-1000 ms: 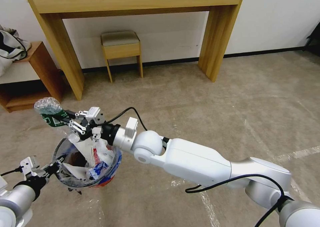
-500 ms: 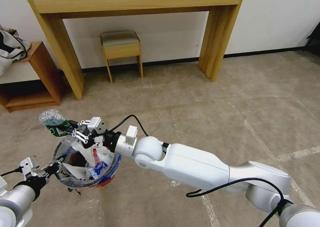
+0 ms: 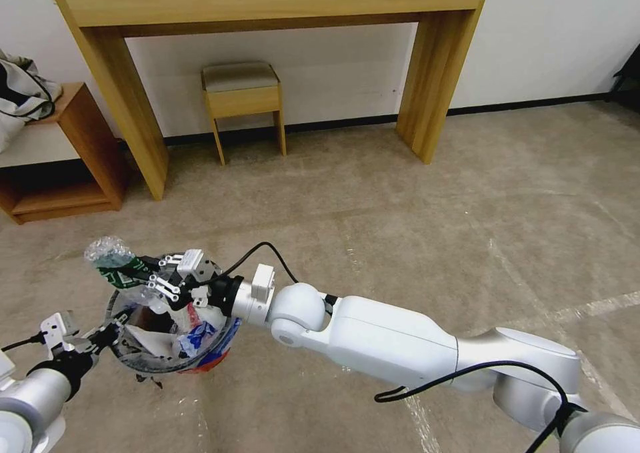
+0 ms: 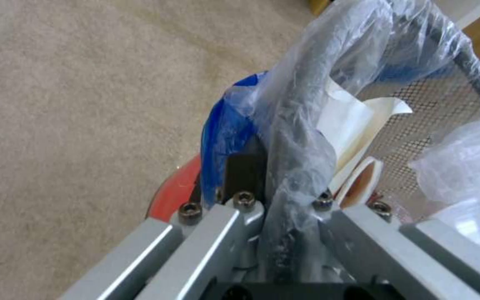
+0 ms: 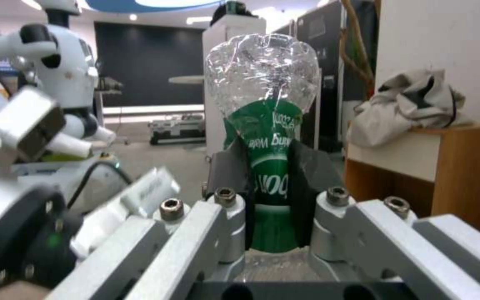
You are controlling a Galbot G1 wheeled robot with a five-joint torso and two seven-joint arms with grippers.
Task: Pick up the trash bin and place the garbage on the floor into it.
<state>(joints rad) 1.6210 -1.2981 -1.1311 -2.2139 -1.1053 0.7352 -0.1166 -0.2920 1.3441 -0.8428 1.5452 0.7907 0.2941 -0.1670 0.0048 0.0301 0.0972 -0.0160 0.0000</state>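
Lower left of head view: left gripper (image 3: pixel 110 328) fingers pinched on red-based, plastic-lined round trash bin (image 3: pixel 175 356) rim. Right gripper (image 3: pixel 143 274) fingers clamp crushed clear green-labelled bottle (image 3: pixel 110 260) above bin's far edge.

The bottle (image 3: pixel 110 260) in the right hand (image 3: pixel 148 278) is clear and crinkly, with a green label that has white letters. The hand's fingers (image 5: pixel 230 175) are black, on silver metal bars. Below that hand, the trash bin (image 3: pixel 172 333) has a red base, a dark rim and a clear-and-blue bag. White, red and blue litter shows inside it. The left hand (image 3: pixel 100 338) at the rim is silver and black. The arms are white and silver. Under both hands, the floor (image 3: pixel 413 213) is beige-grey carpet with whitish lines.
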